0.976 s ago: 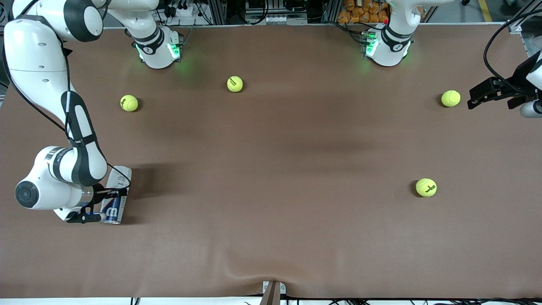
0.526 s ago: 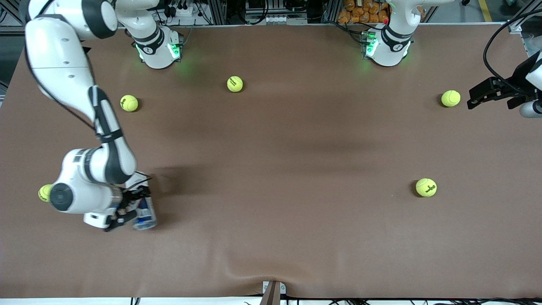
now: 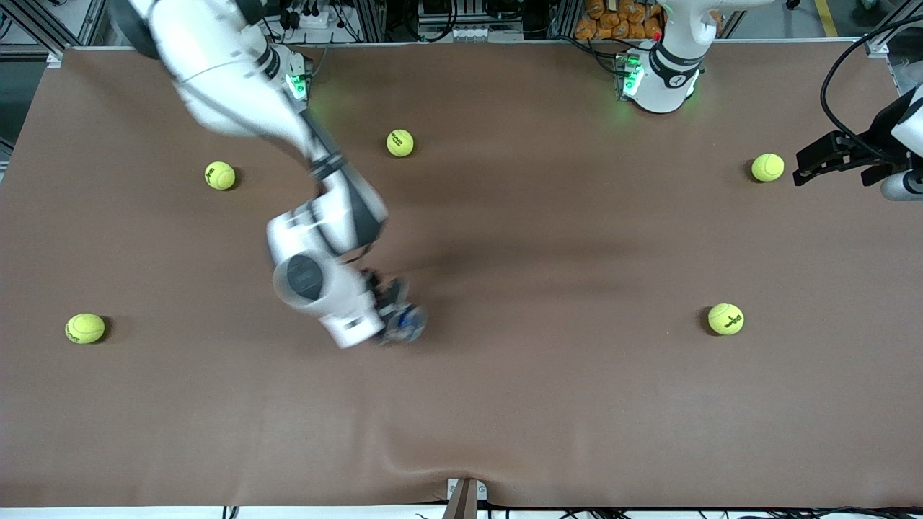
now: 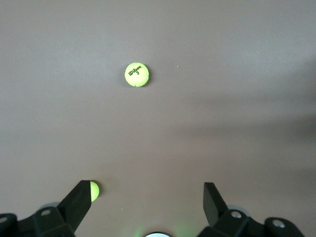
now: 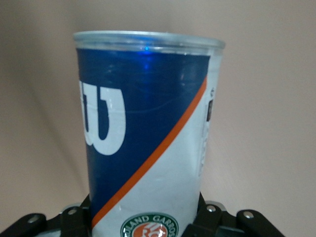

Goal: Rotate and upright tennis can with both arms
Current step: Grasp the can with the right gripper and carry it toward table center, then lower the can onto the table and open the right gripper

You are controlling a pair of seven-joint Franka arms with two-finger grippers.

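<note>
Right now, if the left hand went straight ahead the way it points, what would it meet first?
Most likely the bare table. The open left hand looks down at it; a ball lies slightly off its centre line, so a touch is possible but depth is unclear.

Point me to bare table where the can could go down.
Widest bare patch: brown table between the right gripper, shut on the blue-and-white cylindrical tennis can, and the yellow-green ball toward the left arm's end. Also bare nearer the camera. The open left gripper crowds another ball.
</note>
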